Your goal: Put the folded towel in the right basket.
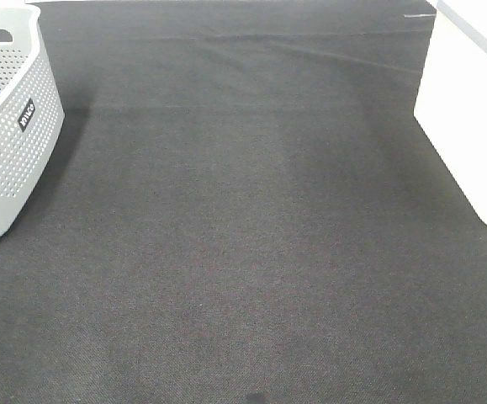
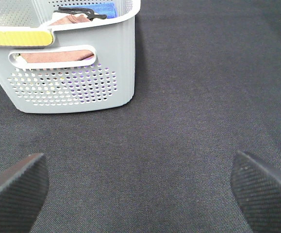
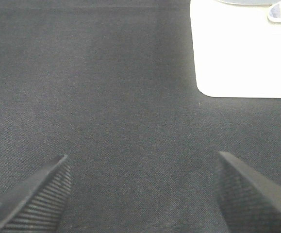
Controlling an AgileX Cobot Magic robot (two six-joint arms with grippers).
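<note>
Both my grippers are spread wide and empty. Left gripper [image 2: 138, 187] hangs over bare dark woven mat [image 1: 251, 252], facing the grey perforated plastic basket [image 2: 72, 87]. Right gripper [image 3: 142, 191] hangs over the same mat, facing the smooth white plastic basket [image 3: 242, 53] at the right edge.

Neither arm shows in the high view, so I judge both are parked back off the work area.

Towel: nothing lies on the mat between the baskets. Through the grey basket's handle slot and over its rim I see pinkish-brown folded cloth [image 2: 57, 57], with a blue item [image 2: 104, 8] and a black strap-like thing [image 2: 79, 12] near it. The cloth is probably the folded towel, so it sits in the left basket. Can't confirm the fold from here.

Judgement: the task looks unstarted. The left gripper's wide jaws suit a top-down pick into the grey basket, then a carry or handover across to the white one. Risk: snagging the strap along with the cloth.
</note>
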